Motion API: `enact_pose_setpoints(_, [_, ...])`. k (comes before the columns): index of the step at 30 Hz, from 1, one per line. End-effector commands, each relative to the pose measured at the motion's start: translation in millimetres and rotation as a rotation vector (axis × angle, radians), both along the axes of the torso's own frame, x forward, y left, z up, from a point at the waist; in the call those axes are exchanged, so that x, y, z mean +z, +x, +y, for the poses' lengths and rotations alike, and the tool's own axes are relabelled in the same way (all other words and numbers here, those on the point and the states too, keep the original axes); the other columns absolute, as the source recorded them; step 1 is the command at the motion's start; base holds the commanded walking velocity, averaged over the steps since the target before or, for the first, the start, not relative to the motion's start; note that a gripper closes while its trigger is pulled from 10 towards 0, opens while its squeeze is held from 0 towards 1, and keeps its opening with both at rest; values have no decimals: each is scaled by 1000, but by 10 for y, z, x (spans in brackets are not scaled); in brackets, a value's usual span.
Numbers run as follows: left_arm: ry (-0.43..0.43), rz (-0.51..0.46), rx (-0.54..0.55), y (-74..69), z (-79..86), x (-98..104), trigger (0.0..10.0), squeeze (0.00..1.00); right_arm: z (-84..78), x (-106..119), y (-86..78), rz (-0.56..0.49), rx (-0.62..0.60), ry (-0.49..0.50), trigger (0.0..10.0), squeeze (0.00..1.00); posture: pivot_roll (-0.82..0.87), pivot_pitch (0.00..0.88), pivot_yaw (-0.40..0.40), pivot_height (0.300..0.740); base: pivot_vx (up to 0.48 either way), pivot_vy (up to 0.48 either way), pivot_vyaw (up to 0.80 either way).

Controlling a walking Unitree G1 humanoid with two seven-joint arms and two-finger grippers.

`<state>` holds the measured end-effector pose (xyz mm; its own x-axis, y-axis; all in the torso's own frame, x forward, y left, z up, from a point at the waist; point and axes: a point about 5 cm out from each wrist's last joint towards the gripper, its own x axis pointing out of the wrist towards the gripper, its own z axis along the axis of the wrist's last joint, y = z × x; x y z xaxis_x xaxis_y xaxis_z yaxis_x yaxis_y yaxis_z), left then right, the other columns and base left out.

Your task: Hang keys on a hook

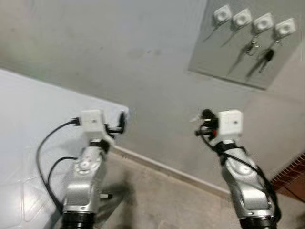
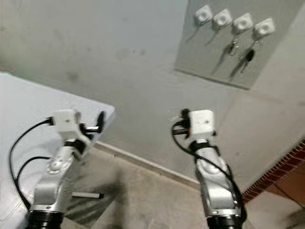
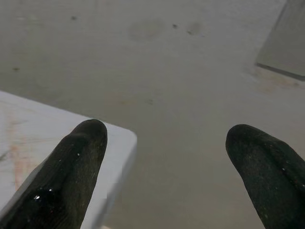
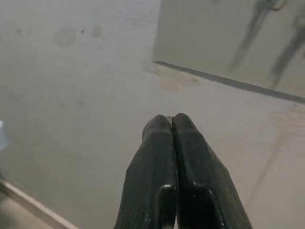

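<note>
Right pincer: we hold it closed on a key.
Left pincer: we hold it open.
Other keys: hanging on hook, above our right pincer.

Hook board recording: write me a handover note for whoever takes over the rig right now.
Left pincer: open, holding nothing, raised by the corner of the white table.
Right pincer: shut, a thin key visible between its fingers, raised toward the wall below the board.
Grey board on the wall carries four white hooks. Keys hang from the third hook from the left, and a dark key from the fourth; the first two look bare.
Done: some keys appear to be already hung.
Left: hang the key in the right pincer; the left pincer carries none.
</note>
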<state>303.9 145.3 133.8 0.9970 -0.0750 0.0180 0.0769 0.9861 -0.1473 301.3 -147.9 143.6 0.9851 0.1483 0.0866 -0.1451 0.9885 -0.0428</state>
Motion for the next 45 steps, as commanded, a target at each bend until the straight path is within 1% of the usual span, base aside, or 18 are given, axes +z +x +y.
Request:
enact_pose_setpoints(1, [8,5,6,-1,10,1,10000,0,2,33,10,-13,0,-10,10000,0,38,25,-38,732,0,0,-763])
enact_pose_setpoints(18, [11,13,-8,22,-19,-4,10000,0,-22,41,11,-20,-14,-16,10000,0,30,20,-34,732,0,0,-763])
enact_pose_setpoints(19, [10,15,-13,22,-26,-4,10000,0,-22,66,3,-39,-9,14,10000,0,30,19,-33,732,0,0,0])
enact_pose_setpoints(20, [10,15,-14,22,-28,-4,10000,0,-21,73,1,-43,-6,22,10000,0,30,19,-33,732,0,0,0])
enact_pose_setpoints(23, [7,18,-15,13,-36,1,10000,0,-32,77,9,-42,-22,-1,10000,0,31,21,-33,732,0,0,0])
enact_pose_setpoints(31, [12,-1,-61,-40,-114,85,10000,0,-73,142,-41,-83,-12,2,10000,0,29,39,-31,732,0,0,0])
enact_pose_setpoints(38, [-7,-3,-60,-61,-108,110,10000,0,-128,167,-76,-94,-9,-7,10000,0,24,50,-31,732,0,0,0])
enact_pose_setpoints(45, [-7,-18,-54,-72,-113,164,10000,0,-116,195,-99,-103,9,2,10000,0,23,57,-35,732,0,0,0])
